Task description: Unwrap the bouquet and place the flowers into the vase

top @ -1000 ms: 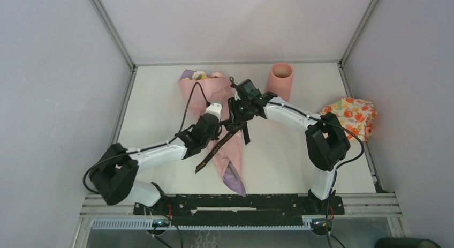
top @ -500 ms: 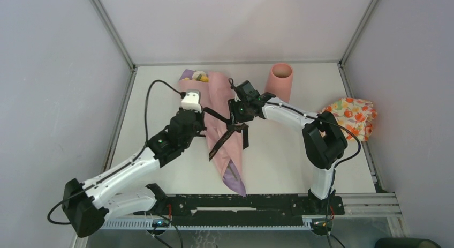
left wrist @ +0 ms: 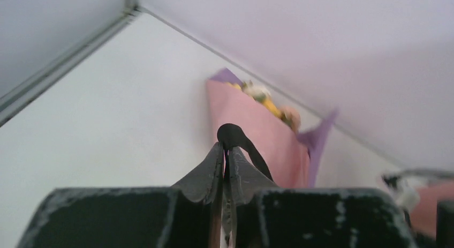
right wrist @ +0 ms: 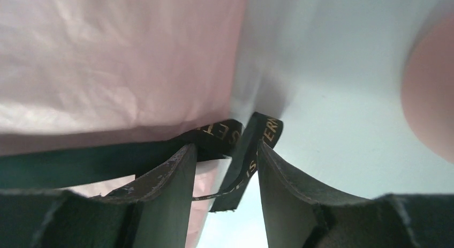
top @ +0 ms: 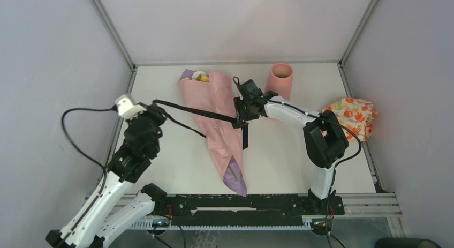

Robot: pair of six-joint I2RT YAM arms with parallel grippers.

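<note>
White tabletop [top: 278,162] is carrying bouquet [top: 214,119] at 12 o'clock | left fingers [left wrist: 206,173] at 9 o'clock are pinching black ribbon [top: 198,113] taut | right fingers [right wrist: 166,189] are standing half-apart around it | vase [top: 280,79] is standing at 1 o'clock

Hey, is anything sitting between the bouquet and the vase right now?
Yes. The right pincer, down at the black ribbon, and its arm lie between the bouquet and the vase. Nothing else visible stands in that gap.
</note>
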